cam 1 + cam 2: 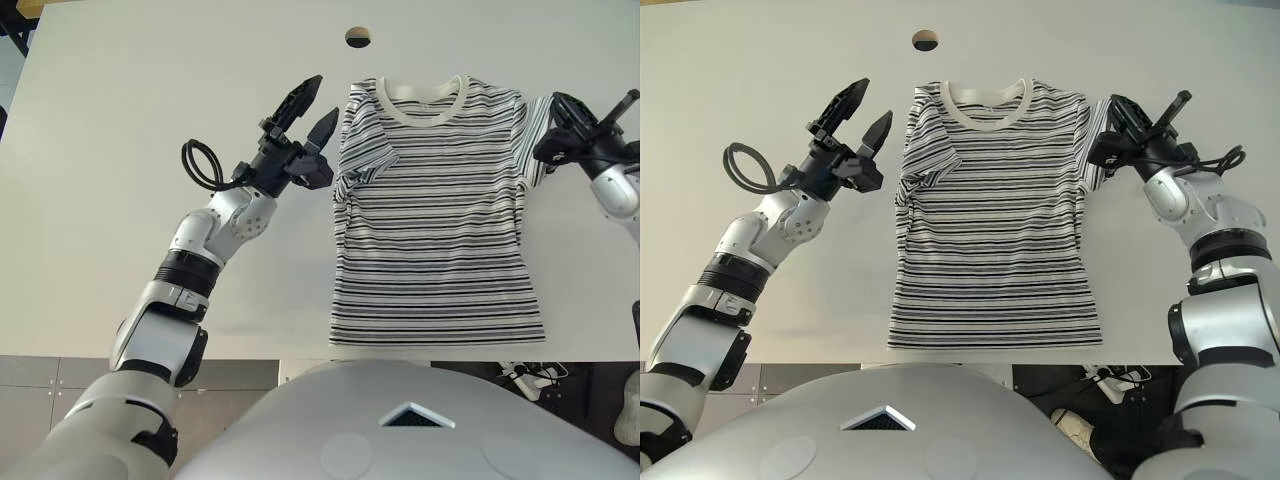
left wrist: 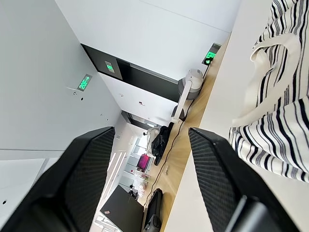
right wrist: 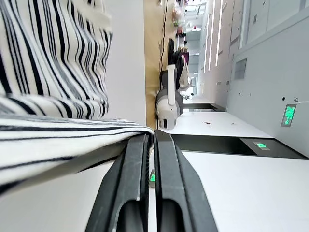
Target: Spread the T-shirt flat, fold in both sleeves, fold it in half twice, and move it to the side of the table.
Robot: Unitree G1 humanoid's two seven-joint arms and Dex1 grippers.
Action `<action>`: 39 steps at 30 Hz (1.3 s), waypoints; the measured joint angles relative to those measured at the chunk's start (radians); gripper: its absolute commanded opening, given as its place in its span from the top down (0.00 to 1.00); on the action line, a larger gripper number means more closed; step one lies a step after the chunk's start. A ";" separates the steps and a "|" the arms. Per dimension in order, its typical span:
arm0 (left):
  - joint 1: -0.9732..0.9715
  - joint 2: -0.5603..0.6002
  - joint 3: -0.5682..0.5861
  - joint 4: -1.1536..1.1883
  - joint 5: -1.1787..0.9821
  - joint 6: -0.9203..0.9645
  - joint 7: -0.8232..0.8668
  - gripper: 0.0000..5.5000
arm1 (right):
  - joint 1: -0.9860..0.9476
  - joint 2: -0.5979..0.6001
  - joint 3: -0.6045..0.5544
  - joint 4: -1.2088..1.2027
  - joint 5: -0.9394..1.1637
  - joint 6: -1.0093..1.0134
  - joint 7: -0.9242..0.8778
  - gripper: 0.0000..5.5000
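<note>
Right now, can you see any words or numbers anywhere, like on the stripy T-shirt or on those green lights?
T-shirt: only stripes, no words or numbers.
Table: nothing written on it.
Green wall signs in the left wrist view: lit, but too small and blurred to read, except for a "20" on one.
Green wall sign in the right wrist view: lit, but too blurred to read.
So that "20" is the only text I can read for you.

My arms are silver, banded black. Left gripper and right gripper are black, pads textured. Black cable loops off my left wrist.
</note>
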 measured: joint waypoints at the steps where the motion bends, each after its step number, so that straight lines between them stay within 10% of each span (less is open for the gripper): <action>1: 0.000 -0.001 0.000 0.000 0.000 0.000 0.000 0.48 | 0.005 -0.001 0.000 -0.023 -0.001 -0.003 0.007 0.98; 26: -0.001 -0.031 -0.018 0.038 0.000 0.000 0.002 0.48 | -0.053 0.130 0.120 -0.038 -0.168 0.013 0.005 0.98; 39: -0.003 -0.039 -0.020 0.057 0.000 -0.009 0.004 0.48 | -0.089 0.014 0.072 -0.016 -0.146 0.012 -0.005 0.98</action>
